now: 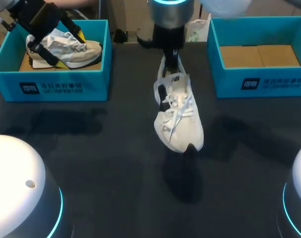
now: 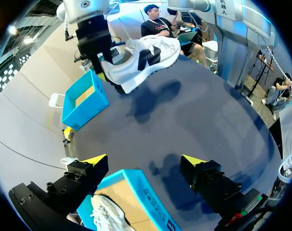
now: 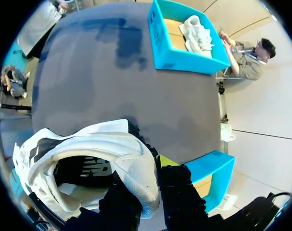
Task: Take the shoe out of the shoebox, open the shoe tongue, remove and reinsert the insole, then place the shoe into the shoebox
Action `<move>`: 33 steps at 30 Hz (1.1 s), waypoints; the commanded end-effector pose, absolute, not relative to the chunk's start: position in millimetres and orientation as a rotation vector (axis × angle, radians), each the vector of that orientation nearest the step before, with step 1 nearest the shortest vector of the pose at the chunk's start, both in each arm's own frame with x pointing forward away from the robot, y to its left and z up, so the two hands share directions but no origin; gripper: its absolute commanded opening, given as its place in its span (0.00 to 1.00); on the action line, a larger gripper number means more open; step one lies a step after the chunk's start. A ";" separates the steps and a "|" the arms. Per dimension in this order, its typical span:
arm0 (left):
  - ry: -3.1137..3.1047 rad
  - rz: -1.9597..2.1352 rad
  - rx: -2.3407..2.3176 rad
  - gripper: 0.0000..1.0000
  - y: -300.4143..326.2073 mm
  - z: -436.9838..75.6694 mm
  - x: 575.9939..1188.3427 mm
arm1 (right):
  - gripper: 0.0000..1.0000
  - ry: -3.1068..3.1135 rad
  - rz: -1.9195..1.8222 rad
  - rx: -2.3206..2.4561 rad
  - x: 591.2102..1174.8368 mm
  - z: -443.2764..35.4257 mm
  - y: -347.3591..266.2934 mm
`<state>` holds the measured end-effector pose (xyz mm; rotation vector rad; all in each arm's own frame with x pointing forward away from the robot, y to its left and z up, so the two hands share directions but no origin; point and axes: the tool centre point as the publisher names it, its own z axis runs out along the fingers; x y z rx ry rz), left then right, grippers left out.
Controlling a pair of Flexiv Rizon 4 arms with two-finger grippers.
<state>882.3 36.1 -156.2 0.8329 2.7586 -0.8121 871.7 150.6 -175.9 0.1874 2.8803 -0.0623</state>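
With the shoe [image 1: 180, 119] lifted out, heel pinched in the right gripper [image 1: 170, 58] at 12 o'clock, the empty, wide-open left gripper [image 2: 143, 161] should next spread its tongue [image 1: 174, 85]

Table [image 1: 115, 198]: dark grey and matt, filling most of the head view from the lower edge almost to the top.
Surface: plain and even in tone.
Shadows [image 1: 182, 183]: one deep patch in the lower middle of the frame, with fainter, soft-edged patches at middle left and middle right.
Light: soft, falling from above, and throwing several separate shadows across the tabletop.
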 end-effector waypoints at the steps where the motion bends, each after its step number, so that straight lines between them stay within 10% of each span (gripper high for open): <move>1: 2.762 -0.810 0.835 1.00 36.0 -155.8 883.6 | 0.00 2.859 -0.028 0.208 871.9 -151.5 148.1; 33: 2.762 -0.810 0.835 1.00 36.0 -155.8 883.6 | 0.00 2.849 0.037 0.159 893.7 -150.3 128.7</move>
